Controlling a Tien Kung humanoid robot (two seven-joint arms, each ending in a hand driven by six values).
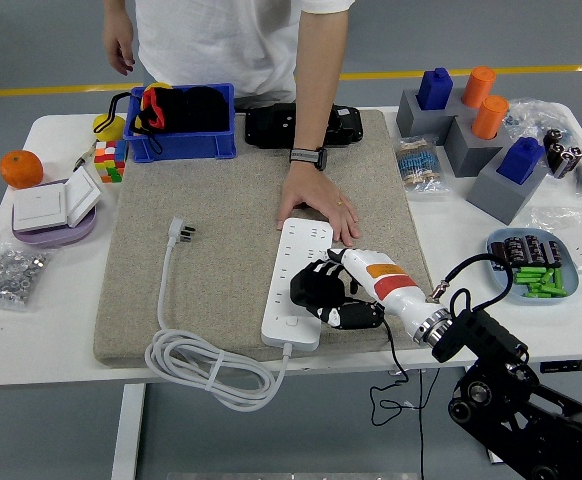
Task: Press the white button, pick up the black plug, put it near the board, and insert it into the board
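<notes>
A white power strip (298, 270) lies on the beige mat (221, 200), its white button (290, 321) near the front end. My right hand (321, 295) is over the strip's front right part, fingers curled and holding the black plug. The strip's own plug (181, 231) is white with dark pins; it lies on the mat to the left, its white cord (206, 365) coiled at the front edge. A person's hand (318, 203) presses flat on the mat at the strip's far end. My left arm is out of view.
A blue bin (183, 125) and a black device (301, 125) stand at the back. At the left are an orange (20, 168), a cube (109, 160), a wall switch (54, 205) and a bag of nuts (9, 272). Grey blocks (471, 140) and a tray (531, 265) sit right.
</notes>
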